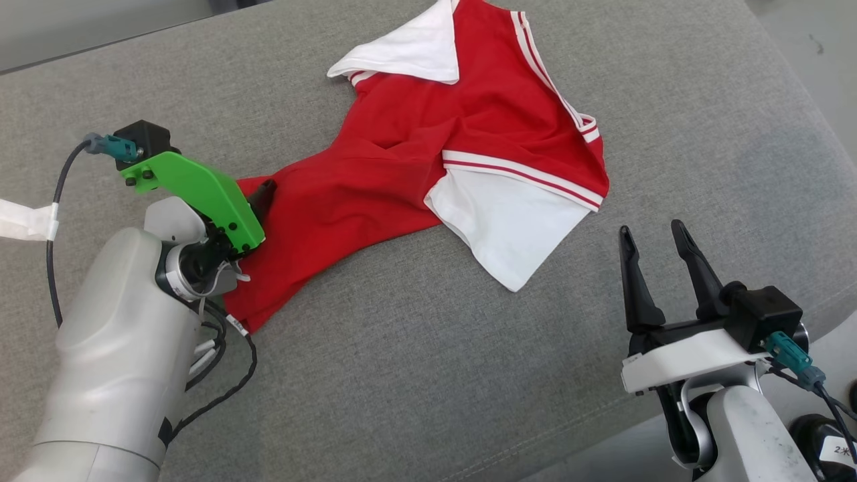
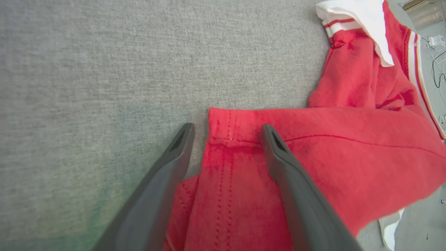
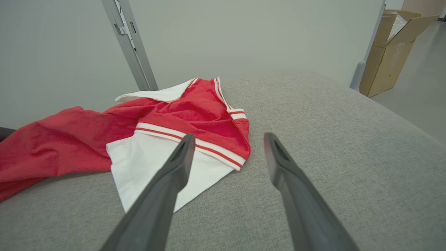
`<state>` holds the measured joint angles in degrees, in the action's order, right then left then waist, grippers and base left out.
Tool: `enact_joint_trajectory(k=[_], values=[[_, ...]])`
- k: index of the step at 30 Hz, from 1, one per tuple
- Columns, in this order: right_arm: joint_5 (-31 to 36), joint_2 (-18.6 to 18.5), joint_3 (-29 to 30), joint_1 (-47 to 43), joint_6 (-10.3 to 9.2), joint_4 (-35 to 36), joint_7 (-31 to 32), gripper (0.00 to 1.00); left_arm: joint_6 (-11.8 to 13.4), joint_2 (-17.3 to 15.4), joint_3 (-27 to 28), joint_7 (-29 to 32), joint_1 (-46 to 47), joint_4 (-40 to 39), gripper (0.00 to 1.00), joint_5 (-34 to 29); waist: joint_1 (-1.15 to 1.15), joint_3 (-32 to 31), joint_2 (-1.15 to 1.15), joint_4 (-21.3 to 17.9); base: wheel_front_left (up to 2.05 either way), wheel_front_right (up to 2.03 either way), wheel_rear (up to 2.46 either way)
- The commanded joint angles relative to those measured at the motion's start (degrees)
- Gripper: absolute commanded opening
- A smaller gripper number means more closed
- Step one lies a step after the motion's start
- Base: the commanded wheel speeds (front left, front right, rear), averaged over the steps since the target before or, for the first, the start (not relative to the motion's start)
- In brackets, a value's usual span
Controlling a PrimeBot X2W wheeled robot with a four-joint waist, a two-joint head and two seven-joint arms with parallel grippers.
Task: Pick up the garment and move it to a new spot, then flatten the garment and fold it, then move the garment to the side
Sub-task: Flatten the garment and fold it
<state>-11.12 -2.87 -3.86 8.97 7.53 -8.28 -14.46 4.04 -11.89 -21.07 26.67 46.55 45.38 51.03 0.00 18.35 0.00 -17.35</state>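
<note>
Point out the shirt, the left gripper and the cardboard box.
shirt (image 1: 375, 181), head view, red middle panel.
left gripper (image 2: 227, 127), left wrist view, midway between the open jaws' tips.
box (image 3: 390, 57), right wrist view, front wall.

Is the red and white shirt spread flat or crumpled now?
Crumpled: the red and white shirt lies twisted and creased on the grey cushion.

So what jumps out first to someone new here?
The crumpled red shirt with white sleeves, sprawled across the grey cushioned surface. Next, the bright green bracket on the left gripper, whose open fingers straddle the shirt's hem corner; the right gripper stands open, off the cloth.
</note>
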Motion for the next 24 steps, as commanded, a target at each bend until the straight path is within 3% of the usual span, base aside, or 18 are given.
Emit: enact_joint_trajectory(k=[1, 2, 3, 8, 15, 24], values=[[-0.5, 0.0, -0.1, 0.8, -0.08, -0.1, -0.3, 1.00, -0.3, 0.1, -0.7, 0.8, 0.0, 0.5, 0.45, -0.4, 0.00, 0.1, 0.00, 0.1, 0.00, 0.00, 0.00], [-0.5, 0.0, -0.1, 0.8, -0.08, -0.1, -0.3, 1.00, -0.4, 0.0, -1.1, 0.8, 0.0, 0.5, 0.28, -0.8, 0.00, 0.1, 0.00, 0.1, 0.00, 0.00, 0.00], [-0.5, 0.0, -0.1, 0.9, -0.08, -0.2, -0.4, 1.00, -0.6, -0.1, -1.5, 0.6, 0.1, 0.4, 0.00, -1.1, 0.00, 0.2, 0.00, 0.2, 0.00, 0.00, 0.00], [-0.6, 0.0, -0.2, 1.1, -0.08, -0.4, -0.4, 1.00, -1.9, -1.0, -2.5, -4.0, 1.7, -1.2, 0.00, -3.8, 0.00, 0.3, 0.00, 0.4, 0.00, 0.00, 0.00], [-0.3, 0.0, -0.2, 1.2, -0.08, -1.1, -0.5, 1.00, -5.2, -1.5, -3.4, -19.8, 5.7, -5.3, 0.00, -8.9, 0.00, -0.3, 0.00, 1.1, 0.00, 0.00, 0.00], [0.3, 0.0, 0.1, 0.3, -0.08, -1.6, -0.4, 1.00, -9.7, 0.9, -6.7, -34.8, 10.7, -13.0, 0.00, -14.1, 0.00, -2.3, 0.00, 3.5, 0.00, 0.00, 0.00]])
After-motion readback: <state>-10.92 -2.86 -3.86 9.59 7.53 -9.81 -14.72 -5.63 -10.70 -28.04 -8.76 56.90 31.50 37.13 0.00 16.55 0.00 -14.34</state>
